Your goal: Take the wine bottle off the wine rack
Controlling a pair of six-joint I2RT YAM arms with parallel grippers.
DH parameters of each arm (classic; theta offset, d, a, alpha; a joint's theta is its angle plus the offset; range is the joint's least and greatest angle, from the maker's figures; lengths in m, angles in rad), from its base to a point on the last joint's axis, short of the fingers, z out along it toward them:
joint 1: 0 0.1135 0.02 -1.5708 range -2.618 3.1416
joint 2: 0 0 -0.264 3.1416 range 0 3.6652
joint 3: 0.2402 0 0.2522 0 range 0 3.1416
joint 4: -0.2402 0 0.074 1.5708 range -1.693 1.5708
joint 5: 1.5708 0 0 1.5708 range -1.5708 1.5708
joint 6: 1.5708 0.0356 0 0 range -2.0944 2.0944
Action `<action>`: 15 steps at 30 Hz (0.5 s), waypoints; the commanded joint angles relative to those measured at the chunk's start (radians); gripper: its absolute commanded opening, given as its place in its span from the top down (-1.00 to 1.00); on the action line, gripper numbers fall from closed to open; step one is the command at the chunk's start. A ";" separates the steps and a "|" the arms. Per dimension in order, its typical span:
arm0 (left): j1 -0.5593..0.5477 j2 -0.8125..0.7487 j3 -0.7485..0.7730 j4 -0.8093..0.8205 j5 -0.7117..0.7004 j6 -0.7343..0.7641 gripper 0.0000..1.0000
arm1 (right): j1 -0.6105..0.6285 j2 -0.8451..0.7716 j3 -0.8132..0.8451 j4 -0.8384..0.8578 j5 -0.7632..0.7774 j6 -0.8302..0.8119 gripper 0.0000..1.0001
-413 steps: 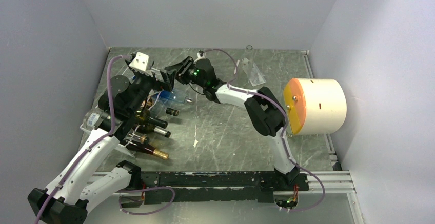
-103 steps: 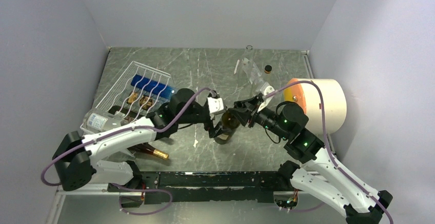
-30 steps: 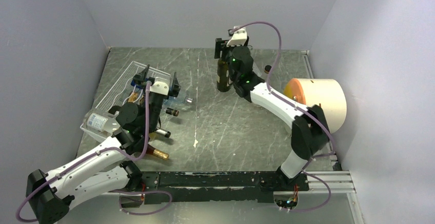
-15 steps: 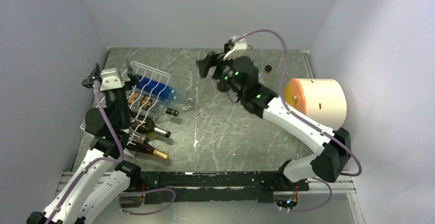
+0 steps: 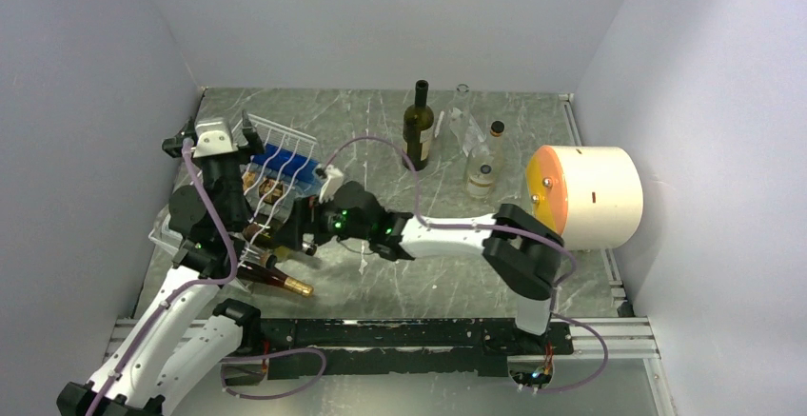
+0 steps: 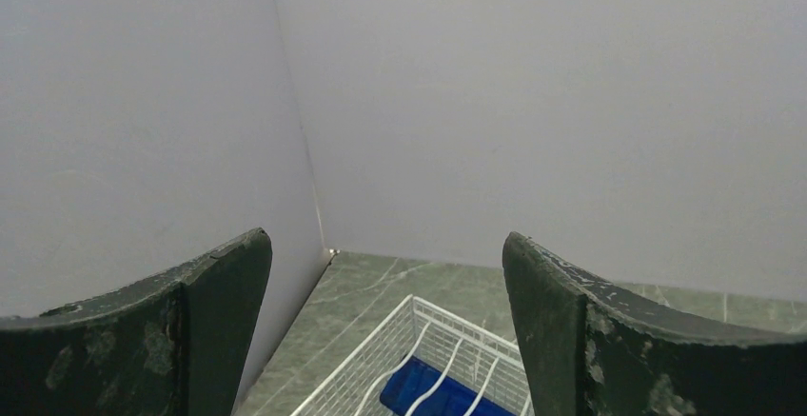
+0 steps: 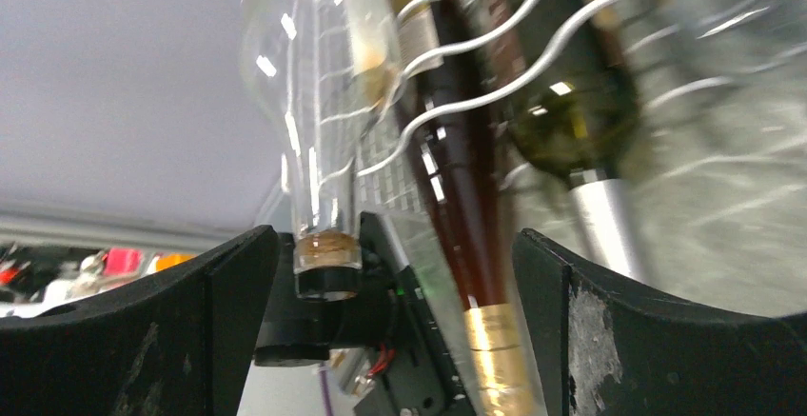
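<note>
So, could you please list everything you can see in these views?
wine rack: one, white wire, left side of the table
bottles in rack: several, total hidden by the arms; blue, dark with gold foil, green, clear with cork
standing bottle: one, dark green, far middle
clear bottle: one, dark cap, right of it
glass piece: one, clear, just behind that
cylinder: one, cream with orange face, right edge
table: one, grey-green marbled
left fingers: two, black, open, above the rack
right fingers: two, black, open, at the bottle necks

Overhead and 2 wrist views share wine rack (image 5: pixel 282 136).
</note>
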State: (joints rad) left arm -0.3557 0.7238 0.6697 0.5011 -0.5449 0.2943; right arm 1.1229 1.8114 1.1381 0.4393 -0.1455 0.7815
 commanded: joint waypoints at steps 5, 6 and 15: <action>0.004 -0.019 0.002 0.039 0.005 0.010 -0.89 | 0.087 0.188 0.157 0.146 -0.143 0.118 -0.93; 0.005 -0.022 0.002 0.040 0.010 0.008 -0.89 | 0.090 0.200 0.165 0.151 -0.140 0.122 -0.92; 0.004 -0.021 0.001 0.031 0.027 -0.014 -0.89 | 0.093 0.354 0.312 0.116 -0.219 0.133 -0.42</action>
State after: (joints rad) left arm -0.3561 0.7033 0.6628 0.5201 -0.5438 0.2981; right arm 1.2179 2.1361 1.3922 0.5625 -0.3161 0.9104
